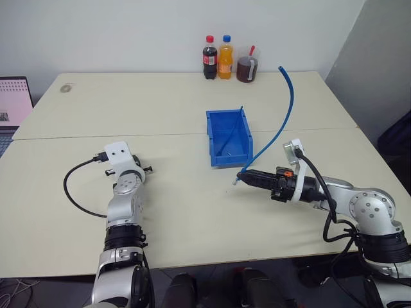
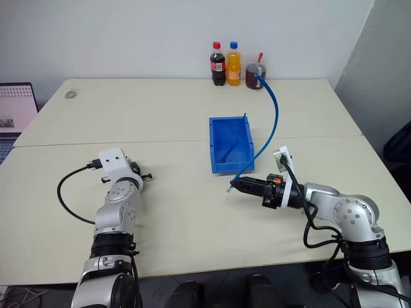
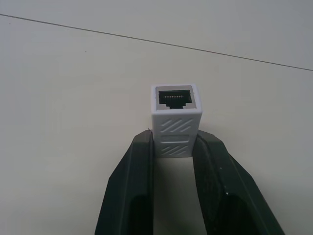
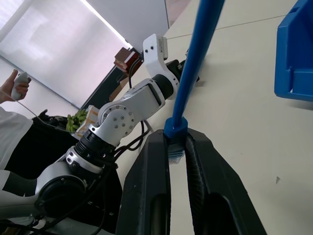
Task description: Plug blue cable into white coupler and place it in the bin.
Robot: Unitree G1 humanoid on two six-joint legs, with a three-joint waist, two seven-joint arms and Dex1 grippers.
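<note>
My left gripper (image 3: 176, 138) is shut on the white coupler (image 3: 176, 117), its two black fingers pressing the block's lower sides. The coupler's dark socket faces up, just above the cream table. My right gripper (image 1: 241, 177) points left over the table in front of the bin and is shut on the plug of the blue cable (image 1: 283, 122). The cable rises from the fingers and arcs up in the air over the table's right side. The blue bin (image 1: 210, 136) stands at mid-table, beyond the right gripper. The left arm (image 1: 125, 186) is at the near left.
Two drink bottles (image 1: 217, 58) and a cup with a dark drink (image 1: 247, 68) stand at the table's far edge. A laptop (image 1: 13, 102) sits at the far left. A person's hand holding a controller (image 4: 17, 84) appears in the right wrist view.
</note>
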